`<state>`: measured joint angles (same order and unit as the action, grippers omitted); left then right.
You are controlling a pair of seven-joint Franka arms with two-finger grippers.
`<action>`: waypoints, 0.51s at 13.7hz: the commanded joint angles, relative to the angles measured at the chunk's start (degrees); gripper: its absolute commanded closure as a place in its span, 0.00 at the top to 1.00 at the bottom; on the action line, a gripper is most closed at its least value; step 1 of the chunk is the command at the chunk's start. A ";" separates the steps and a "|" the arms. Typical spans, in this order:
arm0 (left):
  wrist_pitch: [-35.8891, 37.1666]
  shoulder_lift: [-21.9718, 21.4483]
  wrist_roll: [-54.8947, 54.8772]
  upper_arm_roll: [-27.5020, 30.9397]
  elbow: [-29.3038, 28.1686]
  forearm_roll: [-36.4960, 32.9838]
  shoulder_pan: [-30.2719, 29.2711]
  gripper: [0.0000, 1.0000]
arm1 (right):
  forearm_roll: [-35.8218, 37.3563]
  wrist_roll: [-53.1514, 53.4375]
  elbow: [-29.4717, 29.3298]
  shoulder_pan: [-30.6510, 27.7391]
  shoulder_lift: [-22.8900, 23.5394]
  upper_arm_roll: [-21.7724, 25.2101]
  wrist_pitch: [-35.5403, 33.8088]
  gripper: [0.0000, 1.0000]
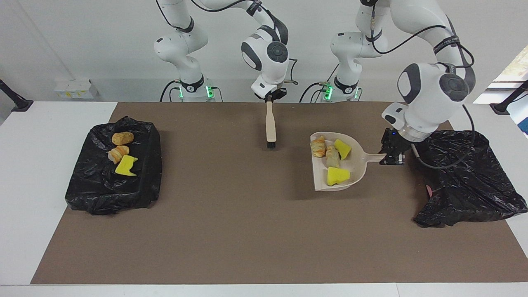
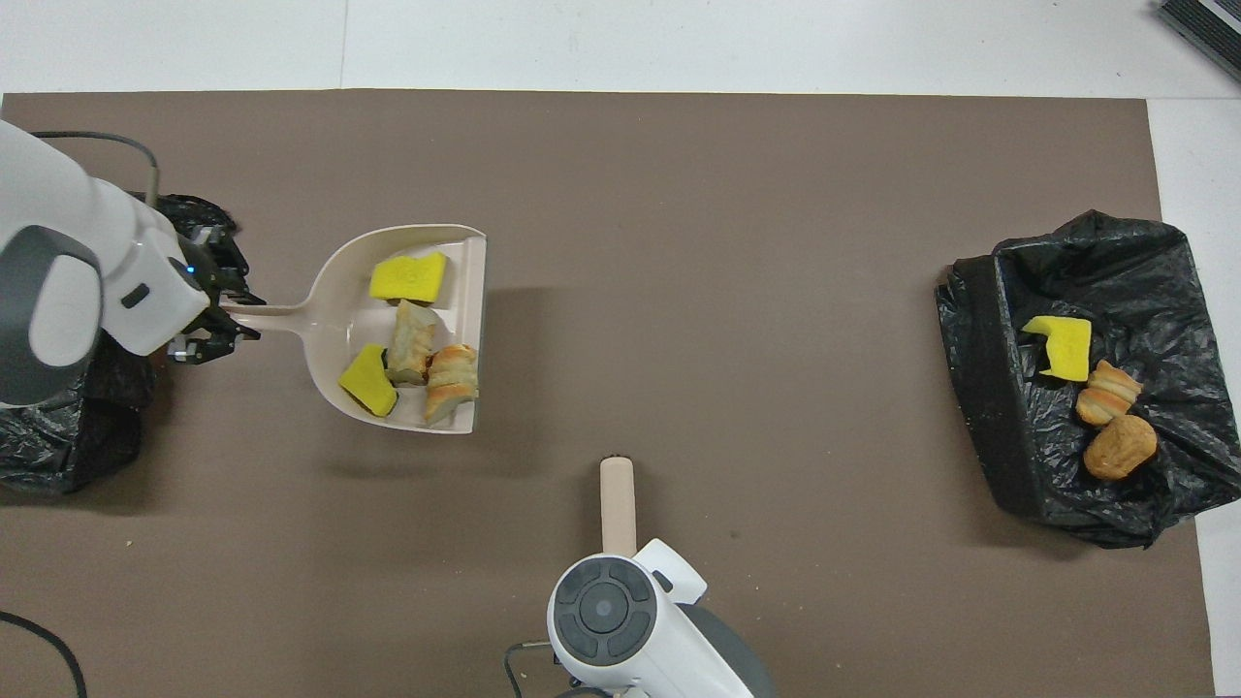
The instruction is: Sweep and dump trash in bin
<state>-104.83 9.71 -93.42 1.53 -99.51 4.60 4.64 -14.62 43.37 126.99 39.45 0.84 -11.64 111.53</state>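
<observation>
Shadow point(image 1: 305, 194) beneath dustpan point(image 1: 354, 171) shows in facing and overhead.

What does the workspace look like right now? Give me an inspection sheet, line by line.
Surface: brown mat on a white table.
Job's things: dustpan raised over the mat, carrying two yellow chunks, two pale lumps. Bag-lined bin at the right arm's end holds a yellow chunk, a pale lump, a brown lump. Second bag-lined bin at the left arm's end.
Clutter: nothing seen.
Grippers: left gripper shut on the dustpan's handle, beside the second bin; right gripper shut on the hand brush, bristles down.
Cables: black cable on the left arm.
Surroundings: white wall.
</observation>
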 commanded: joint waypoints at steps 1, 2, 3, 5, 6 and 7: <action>6.29 1.19 -5.60 -0.56 5.98 1.03 -6.46 0.00 | -1.02 0.31 1.50 -0.08 0.12 0.21 0.79 0.06; 7.26 1.19 -8.07 -0.56 6.43 0.85 -9.36 0.00 | -1.02 -0.13 1.85 -0.08 0.04 0.21 0.79 0.12; 7.45 1.19 -10.87 -0.56 6.52 0.68 -12.09 0.00 | -1.02 -0.65 1.94 -0.16 0.04 0.21 0.70 0.17; 7.36 1.02 -18.51 -0.21 6.52 0.50 -17.45 0.00 | -1.02 -1.97 1.94 -0.52 0.21 0.21 0.97 0.38; 7.53 1.02 -21.33 -0.04 6.61 -0.02 -19.65 0.00 | -1.02 -2.67 1.77 -0.60 0.39 0.21 0.97 0.45; 7.62 1.02 -22.67 -0.04 7.31 -1.33 -21.76 0.00 | -0.93 -3.20 1.51 -0.69 0.56 0.30 0.97 0.52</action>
<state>-99.20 9.92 -112.36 1.97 -94.83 4.23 -13.76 -14.62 42.68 128.04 39.38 1.62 -11.42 111.53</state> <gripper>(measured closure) 0.687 0.577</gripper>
